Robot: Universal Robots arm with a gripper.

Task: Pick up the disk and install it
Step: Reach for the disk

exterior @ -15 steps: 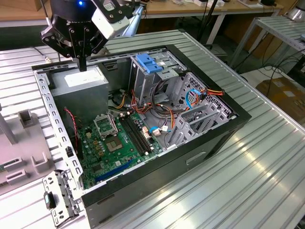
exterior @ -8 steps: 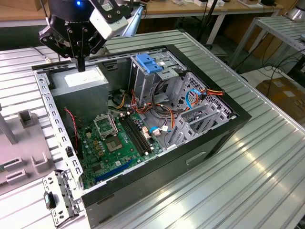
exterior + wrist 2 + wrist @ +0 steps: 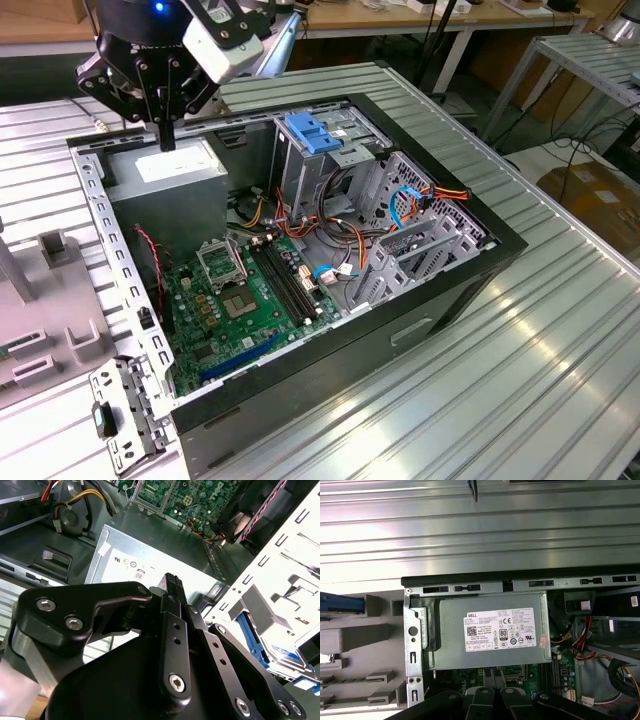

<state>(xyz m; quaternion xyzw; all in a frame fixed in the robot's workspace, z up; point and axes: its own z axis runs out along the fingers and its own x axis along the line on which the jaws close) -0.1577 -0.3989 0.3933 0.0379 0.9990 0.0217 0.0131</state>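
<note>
Nearest the lens in the second wrist view is the gripper (image 3: 172,580). Its black linkages are folded inward and its fingers are drawn together with nothing between them, so it carries no load. In the exterior view the gripper (image 3: 165,138) points straight down over the power supply (image 3: 175,165), at the corner of the computer case (image 3: 440,290) toward the exterior view's left. This vertical pose presumably suits an approach from above.

The case lies on its side on the ribbed table (image 3: 520,400) with its panel off. That leaves the motherboard (image 3: 250,300) and the drive cage (image 3: 330,170), with its blue handle (image 3: 310,132), open from overhead. The cage is probably where the installation is to be made.

The disk (image 3: 282,656) sits outside the case, beyond the perforated rear flange (image 3: 260,595). One blue side rail and part of its labelled silver face show there. In the first wrist view a blue edge, likely the same disk (image 3: 340,603), rests in the grey fixture (image 3: 360,640) beside the case. The fixture evidently holds it at a known, reachable spot.

The gripper is well apart from the disk and over the power supply (image 3: 495,630), so the pick-up has not yet been made.
</note>
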